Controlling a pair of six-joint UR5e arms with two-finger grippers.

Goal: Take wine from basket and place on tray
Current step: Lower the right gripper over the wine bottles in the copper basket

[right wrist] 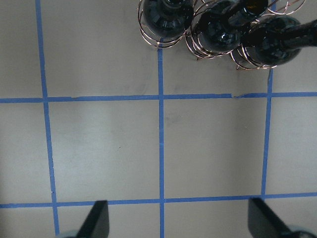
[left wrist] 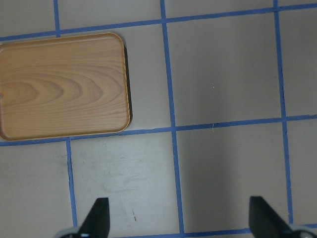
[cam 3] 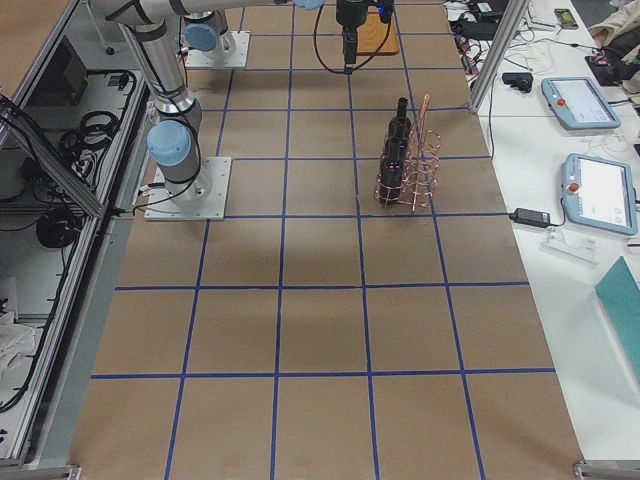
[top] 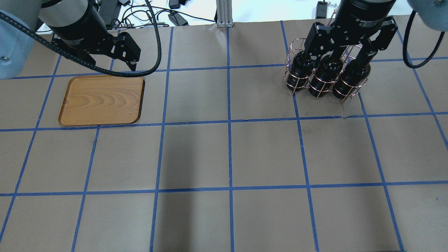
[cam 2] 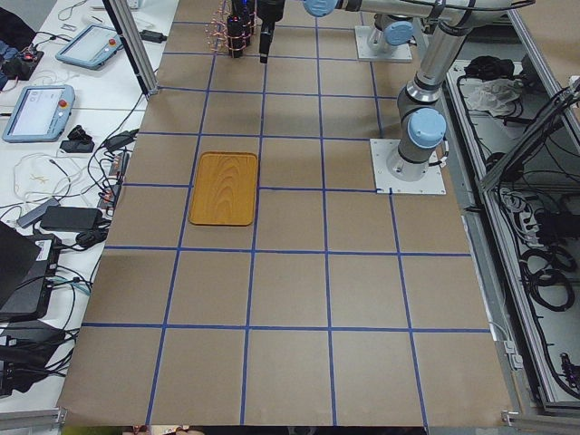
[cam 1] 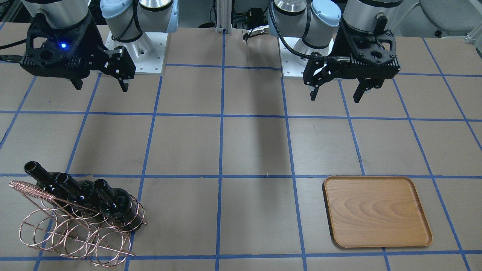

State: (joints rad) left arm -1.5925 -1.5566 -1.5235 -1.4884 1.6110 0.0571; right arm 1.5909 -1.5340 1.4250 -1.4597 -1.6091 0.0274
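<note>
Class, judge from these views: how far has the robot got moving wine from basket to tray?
Done: nothing; the tray is bare. In hand: nothing; the left claw and right claw hang open and empty. Left: all three bottles sit in the basket, so every grasp, lift and placing remains.

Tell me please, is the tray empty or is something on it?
Empty. The tray shows only bare wood grain; all three bottles sit in the basket.

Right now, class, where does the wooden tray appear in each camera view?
Front-facing: tray lower right.
Overhead: tray upper left.
Exterior left: tray centre-left.
Exterior right: tray top centre.
Left wrist: tray upper left.
Right wrist: not in it.
Landmark: blue tape grid, in every view.
</note>
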